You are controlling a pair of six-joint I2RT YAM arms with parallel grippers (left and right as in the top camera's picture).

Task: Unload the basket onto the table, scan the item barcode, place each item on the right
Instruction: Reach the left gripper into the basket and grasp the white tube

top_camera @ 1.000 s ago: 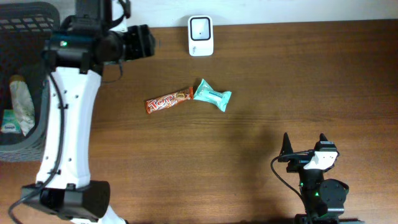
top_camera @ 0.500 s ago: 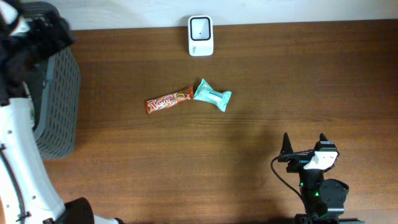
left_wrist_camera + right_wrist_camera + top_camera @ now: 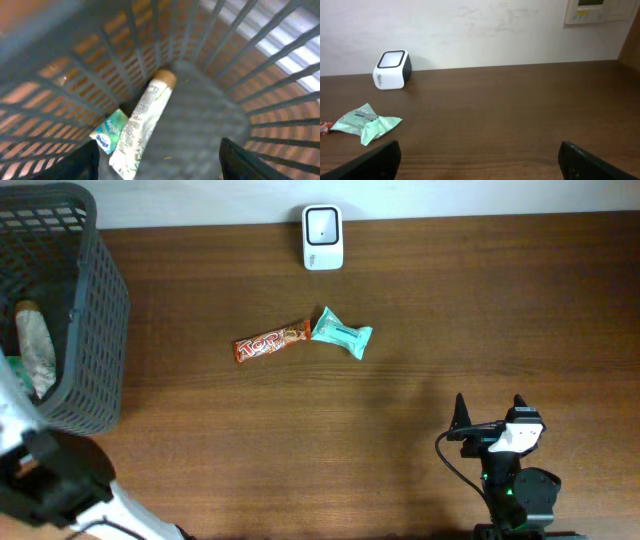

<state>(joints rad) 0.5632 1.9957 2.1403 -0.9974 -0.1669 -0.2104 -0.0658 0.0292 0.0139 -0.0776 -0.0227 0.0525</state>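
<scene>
The white barcode scanner (image 3: 322, 237) stands at the table's back edge and also shows in the right wrist view (image 3: 392, 69). An orange-red candy bar (image 3: 270, 343) and a teal packet (image 3: 341, 333) lie touching at mid-table. A dark mesh basket (image 3: 100, 300) at the far left holds a white-green packet (image 3: 142, 125) and a small teal packet (image 3: 110, 131). My left gripper (image 3: 160, 150) hovers open above the basket's inside, holding nothing. Only that arm's links (image 3: 50, 480) show from overhead. My right gripper (image 3: 490, 415) rests open near the front right, empty.
The basket's ribbed walls (image 3: 240, 55) surround the left gripper's view on all sides. A pale wall with a mounted panel (image 3: 597, 11) rises behind the table's back edge. Bare wood lies in front of the right gripper (image 3: 479, 155).
My left arm has swung from over the table's back left corner to the front left, uncovering the basket. The right arm and the items on the table have not moved.
</scene>
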